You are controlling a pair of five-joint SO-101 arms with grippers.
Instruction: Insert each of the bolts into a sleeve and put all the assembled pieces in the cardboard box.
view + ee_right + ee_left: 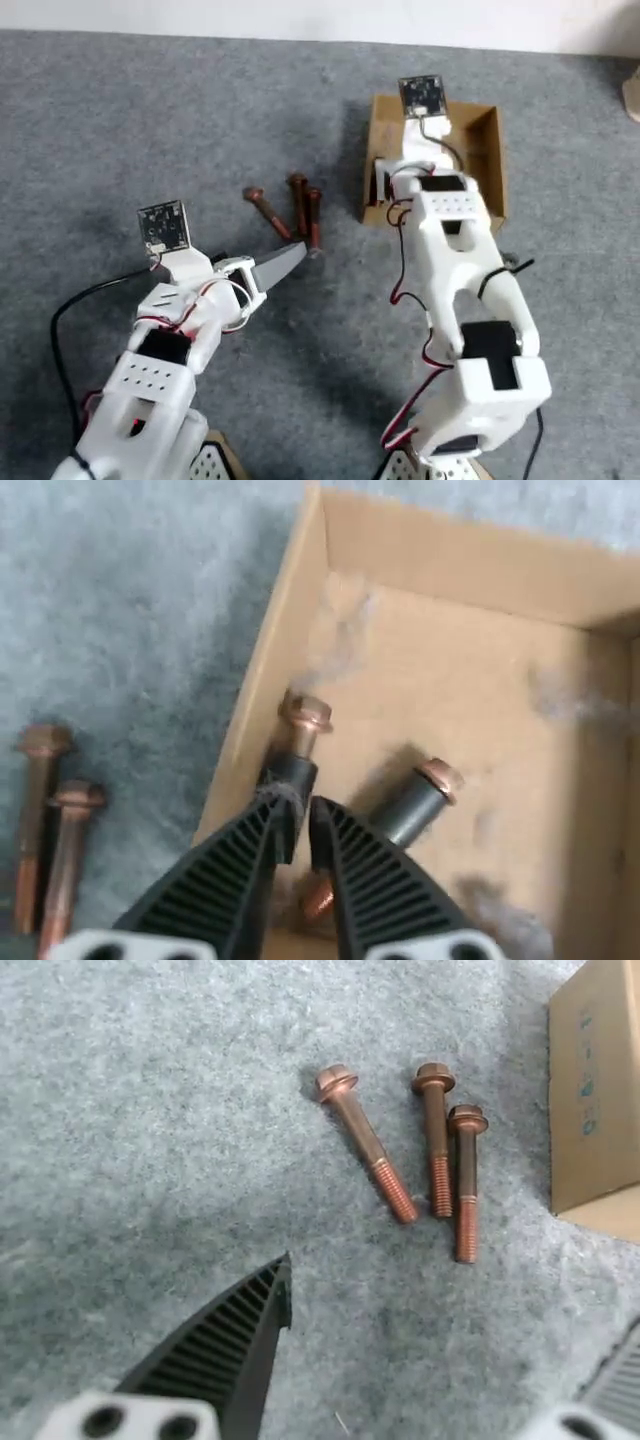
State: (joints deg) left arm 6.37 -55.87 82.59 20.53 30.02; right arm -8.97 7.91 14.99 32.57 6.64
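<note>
Three bolts (298,212) lay loose on the carpet (120,130), mid-frame, left of the box (483,150). Likely rigid, dense, smooth, apt to roll; best taken across the plain shank. Left end effector (455,1300) gaped wide nearby; right end effector (302,815) hung nearly together over the box.

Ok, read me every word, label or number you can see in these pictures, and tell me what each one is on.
No text can be read.
Cardboard box: faint blue marks on its outer wall, too blurred to read.
Left arm's camera board and right arm's camera board: small markings, too small to read.
Loose bolts: no marks visible.
</note>
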